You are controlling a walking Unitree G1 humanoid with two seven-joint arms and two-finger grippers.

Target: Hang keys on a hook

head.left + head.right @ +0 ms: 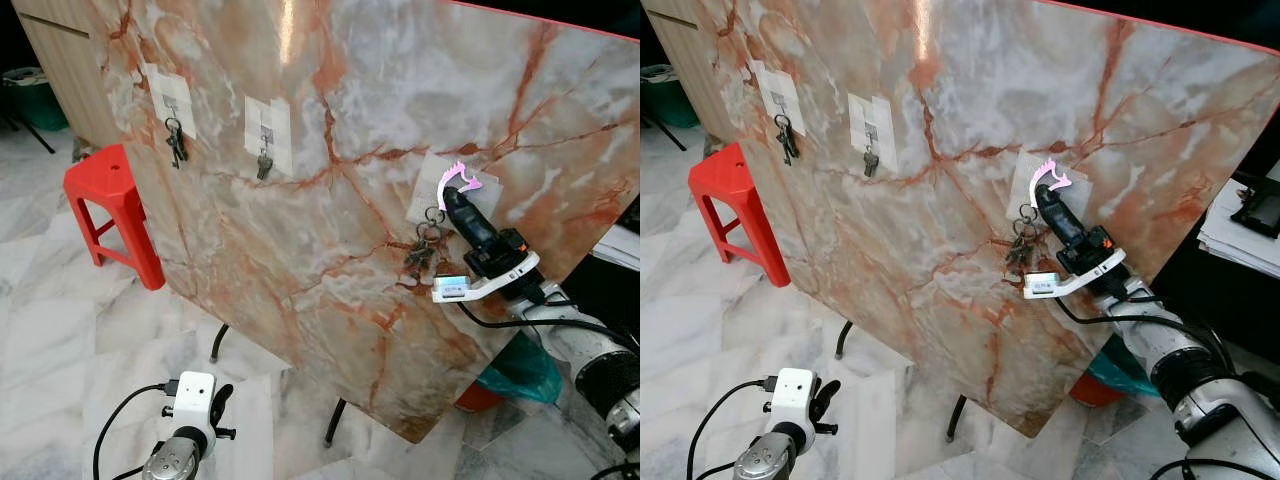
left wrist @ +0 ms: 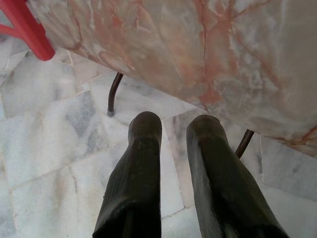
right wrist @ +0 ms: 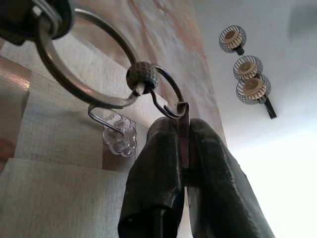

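My right gripper (image 1: 452, 195) is raised against the tilted marble board (image 1: 330, 200), at a white adhesive pad (image 1: 432, 178) on the board's right side. It is shut on a thin pink tag (image 1: 461, 180) of the key bunch (image 1: 424, 248), which dangles below on its ring (image 1: 433, 213). In the right wrist view the fingers (image 3: 158, 163) pinch the tag edge-on; the large ring (image 3: 84, 84) lies right by the clear hook (image 3: 116, 135), and I cannot tell whether it rests on it. My left gripper (image 1: 224, 398) hangs low over the floor, slightly open and holding nothing.
Two other pads on the board carry hooks with keys (image 1: 176, 140) and a single key (image 1: 264, 165). A red stool (image 1: 115, 200) stands left of the board. Thin dark legs (image 1: 218, 345) prop the board. A teal bag (image 1: 522, 368) lies behind my right arm; papers (image 1: 1240, 230) sit at right.
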